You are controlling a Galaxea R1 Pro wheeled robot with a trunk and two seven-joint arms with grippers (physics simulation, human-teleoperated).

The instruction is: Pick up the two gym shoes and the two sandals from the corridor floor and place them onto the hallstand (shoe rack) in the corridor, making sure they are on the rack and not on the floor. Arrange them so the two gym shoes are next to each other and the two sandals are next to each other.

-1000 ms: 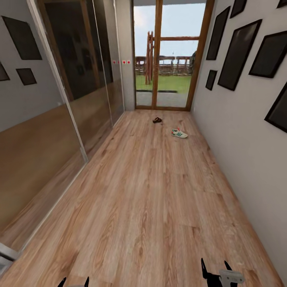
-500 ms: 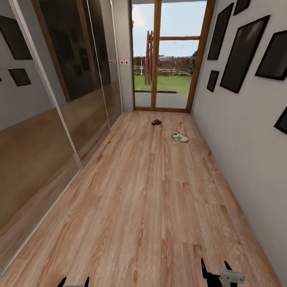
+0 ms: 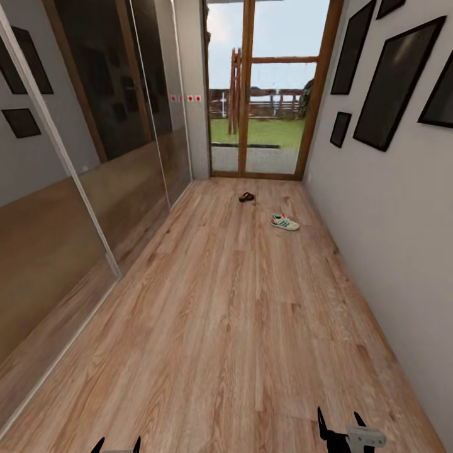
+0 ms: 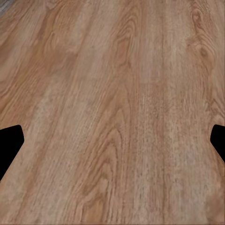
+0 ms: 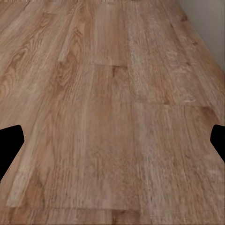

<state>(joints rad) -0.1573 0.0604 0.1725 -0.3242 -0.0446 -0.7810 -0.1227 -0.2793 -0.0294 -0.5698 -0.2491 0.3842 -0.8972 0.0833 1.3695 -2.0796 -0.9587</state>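
One gym shoe (image 3: 284,222) and one sandal (image 3: 246,197) lie in the head view, far ahead of both hands on the corridor floor (image 3: 239,327), near the glass door (image 3: 264,113); the sandal sits a little further off than the shoe and more towards the left hand's side, the two apart. That is half the count the task names, one of each. The left hand (image 3: 116,445) and right hand (image 3: 341,425) hang low over the planks with fingers spread and nothing between them. Framed pictures (image 3: 390,75) line the wall on the right hand's side, mirrored panels (image 3: 94,163) the left hand's side. I judge the main risk to be the narrow passage: a drift sideways on the way could scrape an arm along the wall, and rolling too close could nudge the shoe away before a hand gets down to it.

From the left wrist, two dark fingertips (image 4: 9,145) stand wide apart over bare planks, released.

From the right wrist, the fingertips (image 5: 9,145) are equally wide, released, with floor beneath and a strip of pale wall (image 5: 206,23) beyond. The other shoe, the other sandal and the rack must be found elsewhere; forgetting them would leave the pairs split.
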